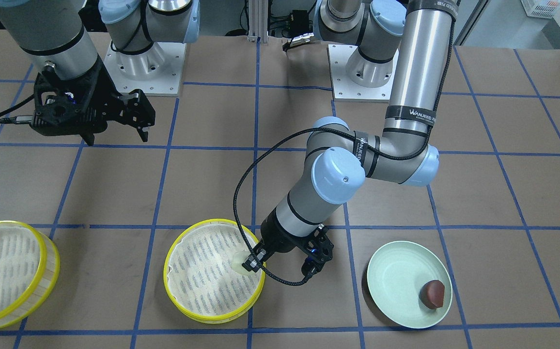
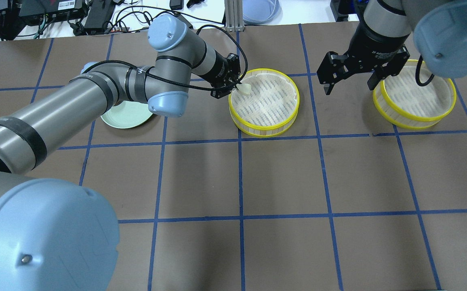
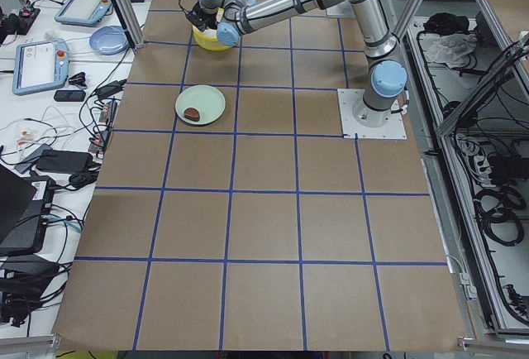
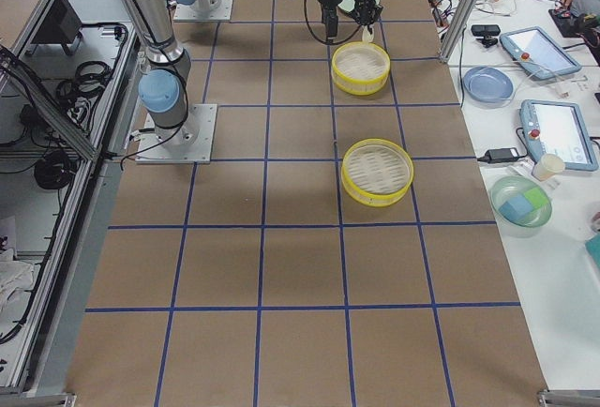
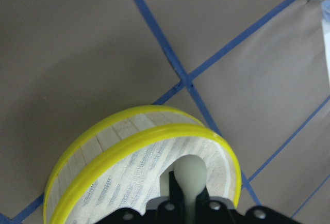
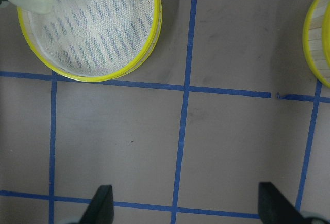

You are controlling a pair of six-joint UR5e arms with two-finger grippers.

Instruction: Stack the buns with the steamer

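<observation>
Table (image 1: 406, 194); cream bun (image 1: 240, 266) half-hidden by left fingers (image 1: 255, 258)

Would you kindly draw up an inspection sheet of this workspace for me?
Surface: table covered in brown paper with a blue tape grid.
Job's things: cream bun held at the edge of the middle steamer tier; second steamer tier empty; dark bun on the green plate.
Clutter: nothing seen.
Grippers: left gripper shut on cream bun; right gripper open, empty, above the table.
Cables: black cable loops off the left arm.
Surroundings: teach pendants on a side bench.
</observation>
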